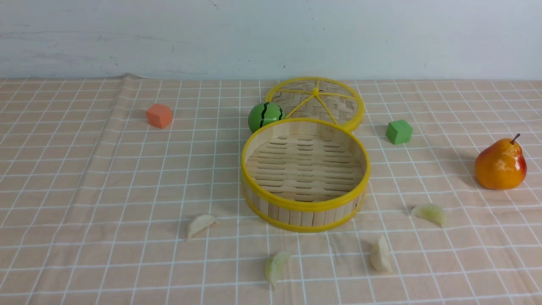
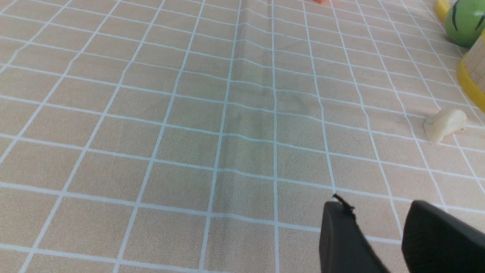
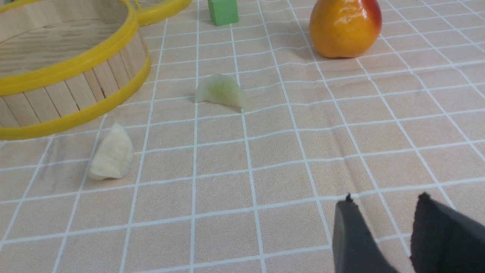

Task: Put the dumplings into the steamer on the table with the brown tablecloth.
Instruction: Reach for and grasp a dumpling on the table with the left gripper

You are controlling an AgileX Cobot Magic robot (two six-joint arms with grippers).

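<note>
The left hand (image 2: 379,206) is hanging open over bare tablecloth (image 1: 106,190), its two dark fingers standing apart with only cloth between them, gripping nothing. The right hand (image 3: 386,201) is showing the same released state and is touching none of the pieces. All four dumplings (image 1: 381,254) are lying on the table (image 1: 55,262) outside the steamer (image 1: 305,206), scattered around its near side: one to the near left (image 1: 201,224), one in front (image 1: 275,264), and two to the right (image 1: 430,213). The steamer is sitting upright and empty in the middle, its slatted floor showing. Its lid (image 1: 334,106) is lying just behind it, touching or partly hidden by the back rim, with a green striped ball (image 1: 264,116) tucked against both. An orange cube (image 1: 159,115) is sitting well off to the left, a green cube (image 1: 399,131) to the right, and a pear (image 1: 500,165) further right. Nothing is lying between either hand and the nearest dumplings. Both hands are staying out of the front view, and each wrist view is cutting off all but the fingertips.
</note>
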